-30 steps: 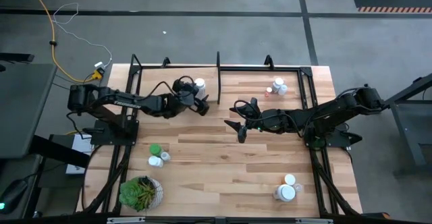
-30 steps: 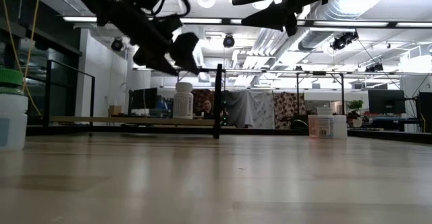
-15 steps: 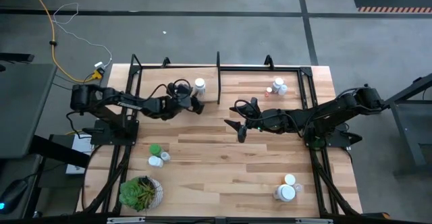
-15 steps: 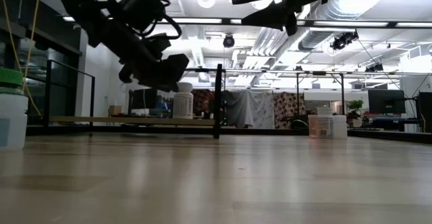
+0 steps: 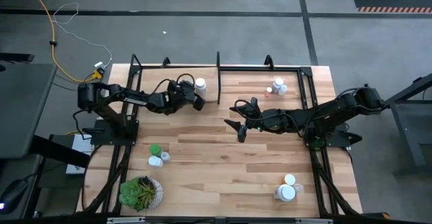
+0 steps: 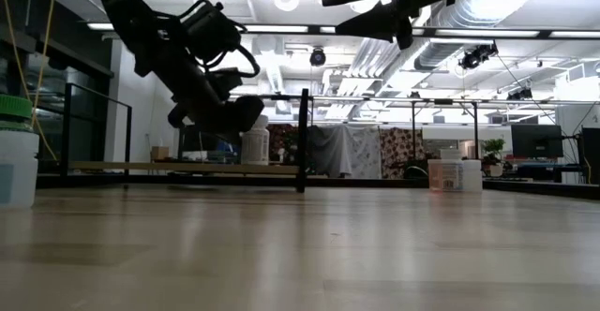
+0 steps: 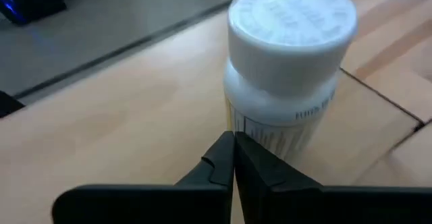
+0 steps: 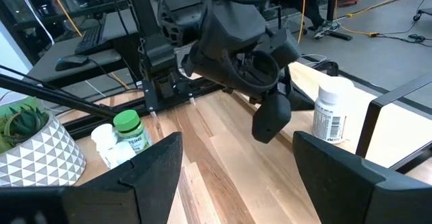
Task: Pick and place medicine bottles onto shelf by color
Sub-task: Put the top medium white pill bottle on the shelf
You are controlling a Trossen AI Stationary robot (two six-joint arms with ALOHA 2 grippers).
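Wooden bench (image 5: 223,150) on a grey workshop floor, shelf (image 5: 243,82) along its far edge. Left claw (image 5: 196,101) is pinched fully shut on nothing, just beside the white bottle (image 5: 200,85) standing on the shelf's left section; the wrist view shows the tips together right at its label (image 7: 283,133). Right claw (image 5: 240,121) hangs spread wide over mid-bench, empty.

Risk: the shut tips sit so near the bottle that any forward or sideways drift would likely shove or tip it, and it's close to the black centre post (image 5: 218,75). Pull away cleanly.

Bottle is upright, cap up, long axis vertical.

Others are still on the bench: green bottle (image 5: 155,150) and a white one near the plant (image 5: 140,191), a pair front-right (image 5: 287,189). Two more on the bench at the back right.
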